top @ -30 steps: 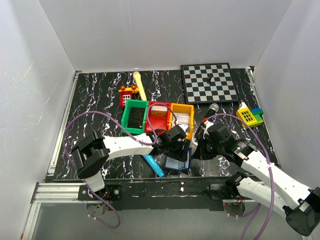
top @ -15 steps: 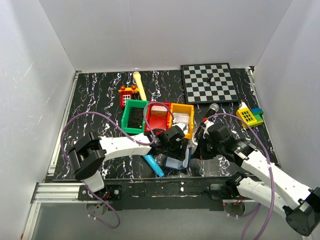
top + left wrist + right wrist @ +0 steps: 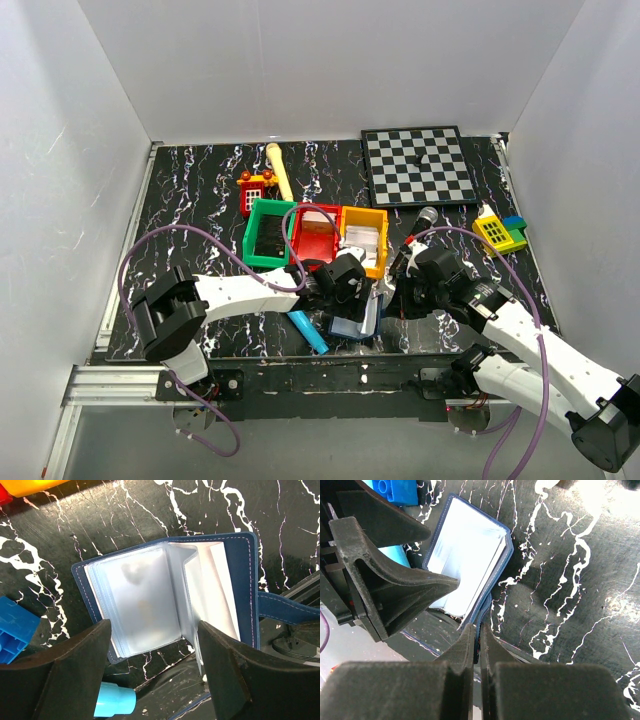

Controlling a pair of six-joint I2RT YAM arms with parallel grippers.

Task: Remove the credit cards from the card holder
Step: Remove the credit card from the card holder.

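Observation:
The card holder (image 3: 150, 600) lies open near the table's front edge, with a navy cover and frosted plastic sleeves fanned out. Credit cards cannot be made out through the sleeves. My left gripper (image 3: 152, 645) hovers over it, open, one finger on each side of the sleeves and nothing held. My right gripper (image 3: 480, 630) is shut on the card holder's navy strap (image 3: 487, 612) at its right edge. From above, the card holder (image 3: 355, 322) sits between the left gripper (image 3: 350, 292) and the right gripper (image 3: 392, 300).
A cyan toy microphone (image 3: 308, 330) and a blue brick (image 3: 15, 635) lie just left of the card holder. Green (image 3: 268, 232), red (image 3: 318, 232) and yellow (image 3: 365, 235) bins stand right behind. A chessboard (image 3: 418, 165) is at the back right.
The left gripper's jaws have spread wider and the arm has shifted slightly left. The card holder's right cover has tipped more upright. The right gripper has kept its grip.

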